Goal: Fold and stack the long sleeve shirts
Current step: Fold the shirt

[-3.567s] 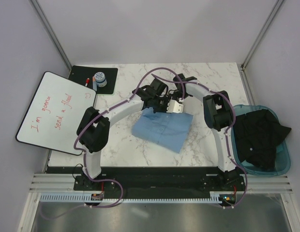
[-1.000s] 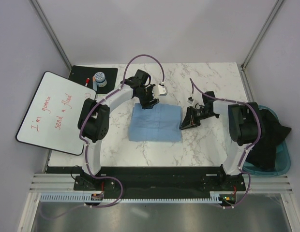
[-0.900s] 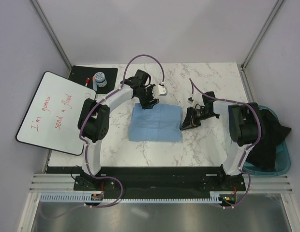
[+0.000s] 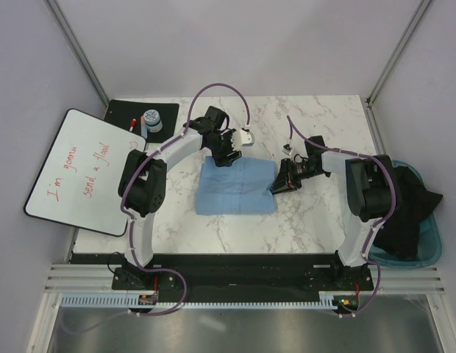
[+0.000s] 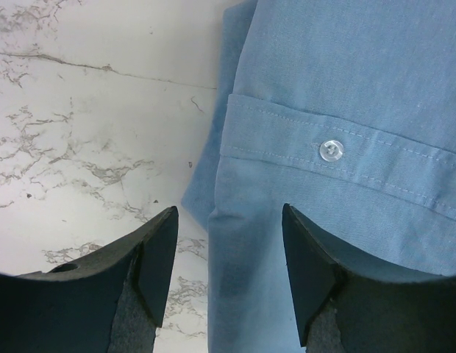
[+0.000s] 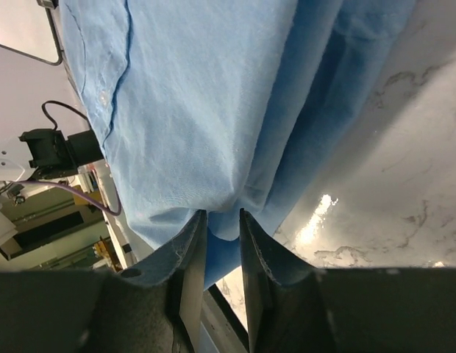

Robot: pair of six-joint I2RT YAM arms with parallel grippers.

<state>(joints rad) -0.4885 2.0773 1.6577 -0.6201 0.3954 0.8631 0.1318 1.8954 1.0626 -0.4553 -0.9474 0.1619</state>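
One long sleeve shirt (image 4: 237, 187) lies folded into a light-blue rectangle in the middle of the marble table (image 4: 323, 121). My left gripper (image 4: 222, 158) hovers over its far-left corner, open. In the left wrist view the left gripper (image 5: 228, 220) straddles the shirt's (image 5: 346, 88) edge near a front button (image 5: 331, 149), pinching nothing. My right gripper (image 4: 276, 185) lies low at the shirt's right edge. The right wrist view shows the right gripper (image 6: 222, 215) with jaws close together on a fold of the shirt (image 6: 198, 95).
A whiteboard (image 4: 84, 169) with red writing overhangs the table's left side. Behind it a black mat (image 4: 158, 110) carries a small cup (image 4: 151, 119) and a marker (image 4: 132, 122). A teal bin (image 4: 432, 250) of dark clothes stands off the right edge.
The shirt, skewed a few seconds ago with both grippers at its far edge, now lies square. Over the last second my right gripper slid slightly left against the edge; the left stayed still.
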